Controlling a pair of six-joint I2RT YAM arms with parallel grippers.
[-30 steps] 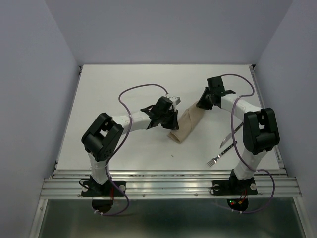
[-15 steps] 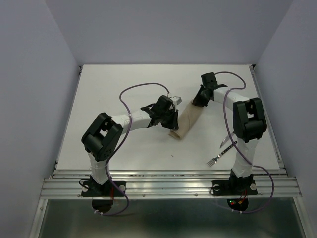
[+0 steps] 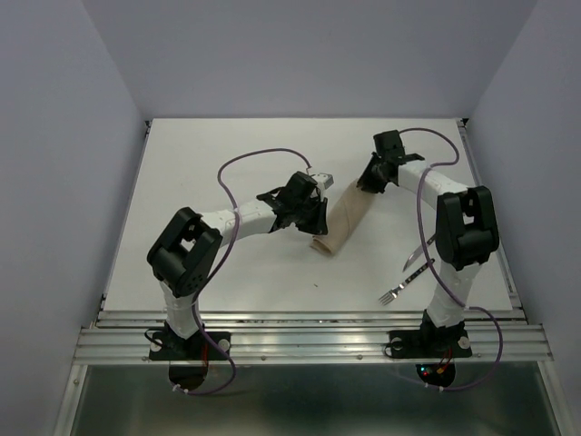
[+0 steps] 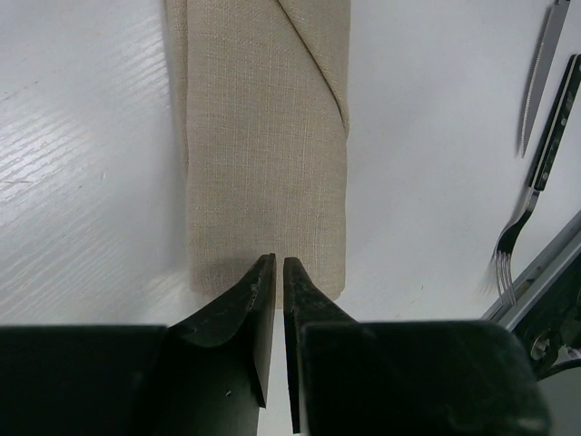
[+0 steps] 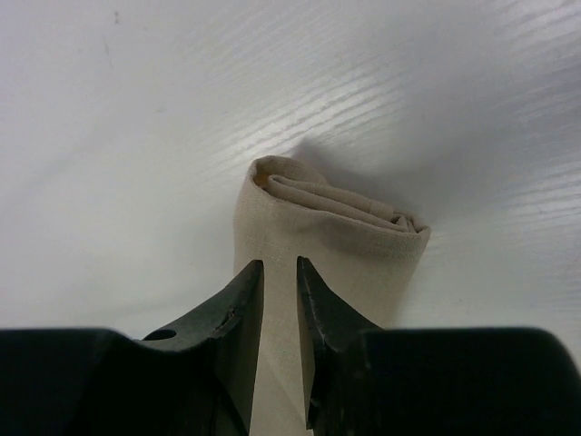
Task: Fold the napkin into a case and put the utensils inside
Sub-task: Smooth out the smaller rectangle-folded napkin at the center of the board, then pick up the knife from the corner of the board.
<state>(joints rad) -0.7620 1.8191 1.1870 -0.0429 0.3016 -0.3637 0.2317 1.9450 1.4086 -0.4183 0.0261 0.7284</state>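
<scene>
Spanning left claw (image 4: 277,263) to right claw (image 5: 280,265): case (image 4: 263,136)

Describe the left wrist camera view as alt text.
A folded beige napkin lies lengthwise on the white table, with the left end effector nearly closed at its near edge. A knife and fork lie to the right.

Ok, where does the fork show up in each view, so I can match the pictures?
Top external: the fork lies at lower right of centre, tines pointing down-left.
Left wrist: the fork runs along the right edge, dark handle up and tines down, beside the knife.
Right wrist: not in it.
Shared landmark: the folded napkin, seen in all three views.
</scene>
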